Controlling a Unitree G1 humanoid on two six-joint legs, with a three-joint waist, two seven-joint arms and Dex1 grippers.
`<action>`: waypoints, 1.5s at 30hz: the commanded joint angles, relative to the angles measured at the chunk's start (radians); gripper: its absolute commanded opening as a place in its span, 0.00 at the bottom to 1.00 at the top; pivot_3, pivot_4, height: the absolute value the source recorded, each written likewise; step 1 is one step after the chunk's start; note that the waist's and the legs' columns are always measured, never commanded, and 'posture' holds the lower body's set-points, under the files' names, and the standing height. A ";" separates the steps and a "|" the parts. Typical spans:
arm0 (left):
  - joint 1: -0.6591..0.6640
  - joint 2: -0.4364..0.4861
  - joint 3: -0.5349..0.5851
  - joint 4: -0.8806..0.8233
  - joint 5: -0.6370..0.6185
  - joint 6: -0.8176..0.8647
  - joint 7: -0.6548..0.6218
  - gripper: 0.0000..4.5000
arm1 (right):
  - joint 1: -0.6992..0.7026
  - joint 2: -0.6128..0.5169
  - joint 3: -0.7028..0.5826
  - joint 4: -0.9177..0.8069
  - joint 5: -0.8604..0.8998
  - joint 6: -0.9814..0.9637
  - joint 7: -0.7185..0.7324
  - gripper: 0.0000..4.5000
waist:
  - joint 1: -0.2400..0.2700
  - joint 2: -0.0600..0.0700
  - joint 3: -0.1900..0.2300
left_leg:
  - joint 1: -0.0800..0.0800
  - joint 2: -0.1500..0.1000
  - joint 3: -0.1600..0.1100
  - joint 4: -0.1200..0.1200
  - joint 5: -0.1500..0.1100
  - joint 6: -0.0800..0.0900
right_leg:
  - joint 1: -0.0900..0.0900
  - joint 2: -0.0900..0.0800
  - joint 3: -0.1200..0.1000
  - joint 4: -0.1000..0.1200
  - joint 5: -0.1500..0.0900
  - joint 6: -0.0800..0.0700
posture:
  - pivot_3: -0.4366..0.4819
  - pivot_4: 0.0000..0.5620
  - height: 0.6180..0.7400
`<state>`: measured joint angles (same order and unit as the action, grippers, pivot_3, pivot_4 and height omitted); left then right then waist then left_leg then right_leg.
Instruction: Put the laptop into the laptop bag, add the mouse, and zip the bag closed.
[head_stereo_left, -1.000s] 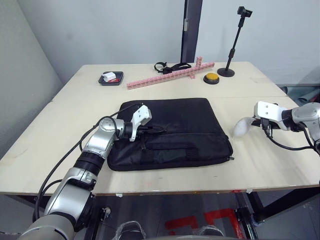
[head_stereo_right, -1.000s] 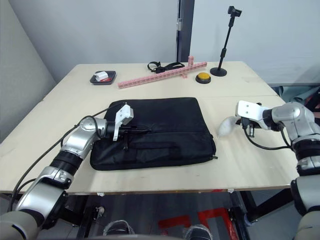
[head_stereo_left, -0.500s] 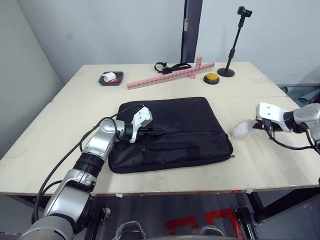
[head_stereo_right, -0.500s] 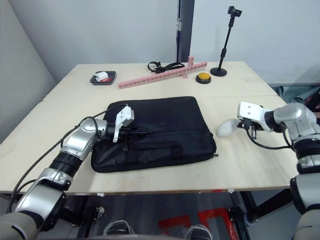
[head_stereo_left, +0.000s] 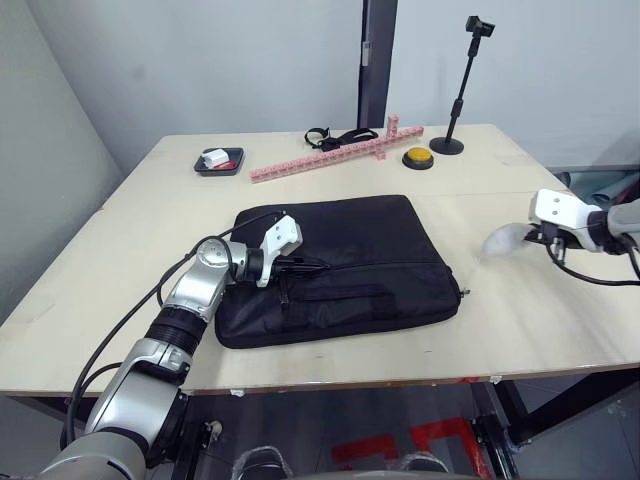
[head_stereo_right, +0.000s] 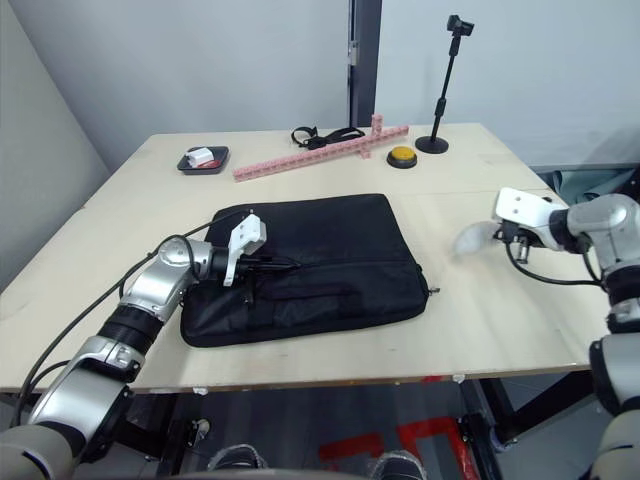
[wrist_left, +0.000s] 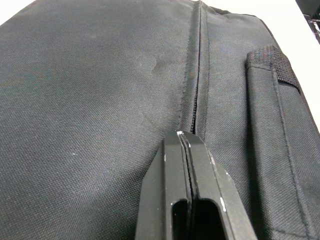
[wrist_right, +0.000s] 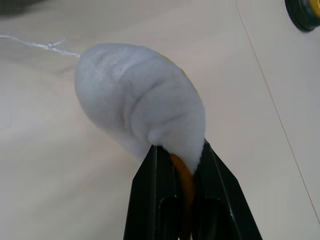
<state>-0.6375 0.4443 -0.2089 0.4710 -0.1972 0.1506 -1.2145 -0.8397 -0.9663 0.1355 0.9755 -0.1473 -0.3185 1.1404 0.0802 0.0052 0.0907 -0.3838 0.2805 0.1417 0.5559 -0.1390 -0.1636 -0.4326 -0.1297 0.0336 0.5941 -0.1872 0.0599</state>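
The black laptop bag (head_stereo_left: 350, 240) lies flat at the table's middle, handles toward the near edge. My left gripper (head_stereo_left: 318, 265) is shut, its tips resting on the bag's zipper line (wrist_left: 192, 90) near the left end. My right gripper (head_stereo_left: 532, 238) hovers to the right of the bag, apart from it, shut on a white fluffy lump (wrist_right: 140, 105) with an orange piece between the fingers. A thin white thread (wrist_right: 45, 44) trails off beside the lump. The laptop and the mouse are out of view.
At the back of the table stand a small black tray (head_stereo_left: 220, 160) with a white and red item, a long pink brick strip (head_stereo_left: 335, 153), a black strap (head_stereo_left: 335, 134), a yellow button (head_stereo_left: 418, 158) and a black stand (head_stereo_left: 455, 100).
My right gripper has carried the white lump to the right and slightly up, farther from the bag. The left gripper stays on the zipper line. The camera shifted a little.
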 joint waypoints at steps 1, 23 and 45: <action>0.073 0.014 -0.097 0.109 0.108 0.059 0.003 0.00 | -0.026 0.013 -0.019 0.004 -0.002 -0.017 -0.053 0.01 | 0.002 0.000 0.000 | 0.000 0.000 0.000 0.000 0.000 0.000 | 0.000 0.000 0.000 0.000 0.000 0.000 | 0.48 0.27 1.00; 0.066 0.016 -0.099 0.100 0.109 0.065 -0.011 0.00 | -0.086 0.123 -0.019 0.095 -0.043 -0.045 -0.277 0.01 | -0.001 0.001 -0.001 | -0.001 0.000 0.001 -0.002 0.000 0.000 | 0.000 0.000 0.000 -0.003 0.000 0.000 | 0.48 0.27 1.00; 0.078 0.012 -0.095 0.090 0.105 0.061 -0.004 0.00 | -0.072 0.126 -0.044 0.113 -0.011 0.008 -0.285 0.01 | 0.001 0.002 -0.001 | -0.001 0.000 0.001 -0.004 0.000 0.000 | -0.001 0.000 0.000 -0.005 0.000 0.000 | 0.48 0.27 1.00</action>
<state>-0.6394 0.4459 -0.2089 0.4664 -0.1972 0.1513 -1.2336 -0.9083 -0.8088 0.1306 1.1247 -0.1839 -0.3176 0.8414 0.0817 0.0069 0.0899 -0.3846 0.2805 0.1430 0.5518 -0.1393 -0.1641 -0.4332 -0.1298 0.0333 0.5888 -0.1873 0.0601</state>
